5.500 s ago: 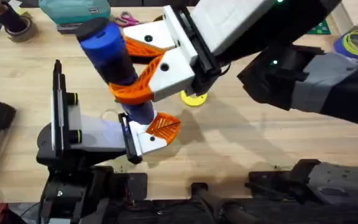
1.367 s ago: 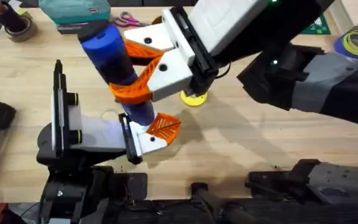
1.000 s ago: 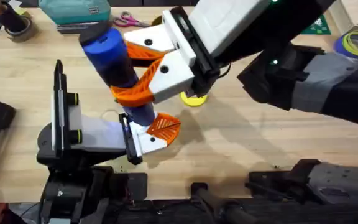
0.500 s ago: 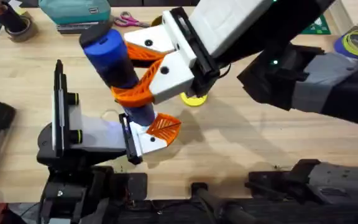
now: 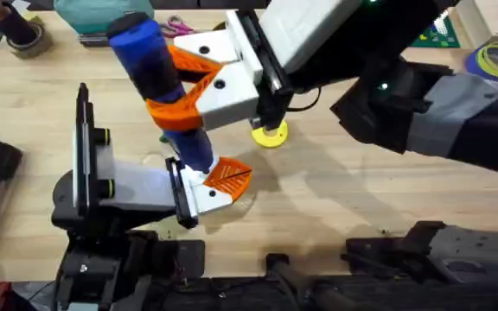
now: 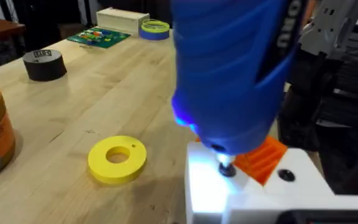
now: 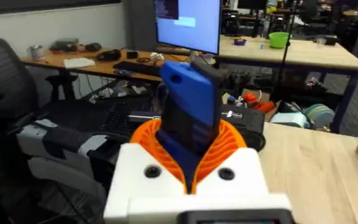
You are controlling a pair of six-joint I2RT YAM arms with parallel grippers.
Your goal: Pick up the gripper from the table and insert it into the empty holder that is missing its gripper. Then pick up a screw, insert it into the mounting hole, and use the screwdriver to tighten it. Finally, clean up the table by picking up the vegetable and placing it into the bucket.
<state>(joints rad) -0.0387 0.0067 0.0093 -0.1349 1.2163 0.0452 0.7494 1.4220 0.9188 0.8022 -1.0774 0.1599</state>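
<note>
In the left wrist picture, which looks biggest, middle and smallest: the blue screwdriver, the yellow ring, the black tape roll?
1. Screwdriver, biggest, though it is nearest the camera.
2. Yellow ring.
3. Black tape roll, smallest, but farthest away.

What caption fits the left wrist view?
Blue screwdriver tip pressed on a screw in the white holder, beside a yellow ring.

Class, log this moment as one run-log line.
step: tightening screw | right pincer: shut on screwdriver | tip: on holder | gripper: seated | left pincer: unclear
</note>
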